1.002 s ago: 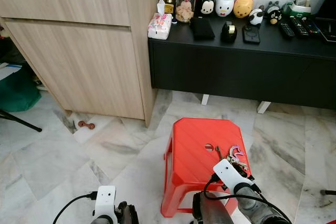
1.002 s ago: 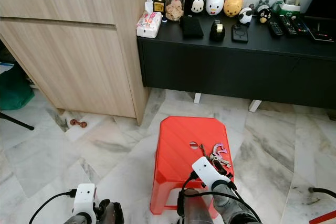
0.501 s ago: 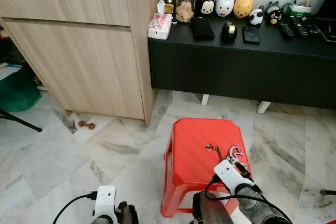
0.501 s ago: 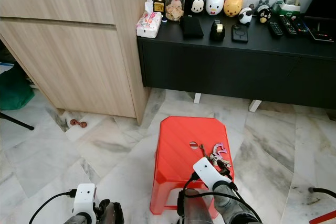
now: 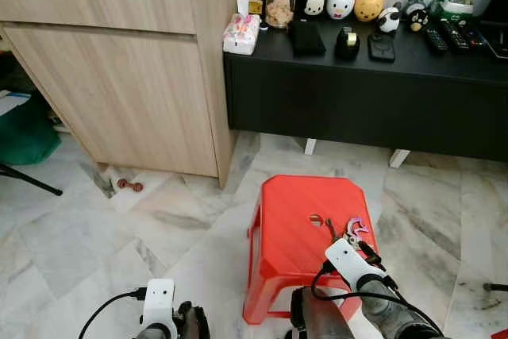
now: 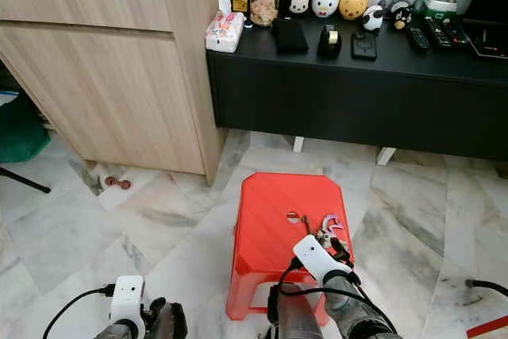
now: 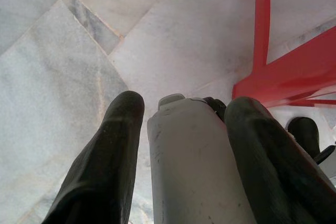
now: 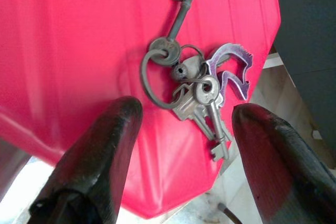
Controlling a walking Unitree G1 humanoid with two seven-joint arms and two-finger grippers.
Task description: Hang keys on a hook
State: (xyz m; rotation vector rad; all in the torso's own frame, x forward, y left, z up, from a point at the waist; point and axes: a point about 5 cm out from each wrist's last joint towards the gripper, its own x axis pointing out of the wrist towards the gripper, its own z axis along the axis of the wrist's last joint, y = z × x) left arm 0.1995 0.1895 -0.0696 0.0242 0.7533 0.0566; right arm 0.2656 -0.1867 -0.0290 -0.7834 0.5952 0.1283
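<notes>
Closer now — right gripper point(image 8: 181, 124), fingers spread, over keys point(image 8: 197, 90) near stool point(image 5: 294, 220) edge.

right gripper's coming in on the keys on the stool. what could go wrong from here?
1. The keys lie flat and splayed near the red stool's right edge; closing could nudge them off onto the floor.
2. With the right gripper jaws open and straddling the bunch, they might catch only one key or the ring, leaving a loose, dangling hold.
</notes>
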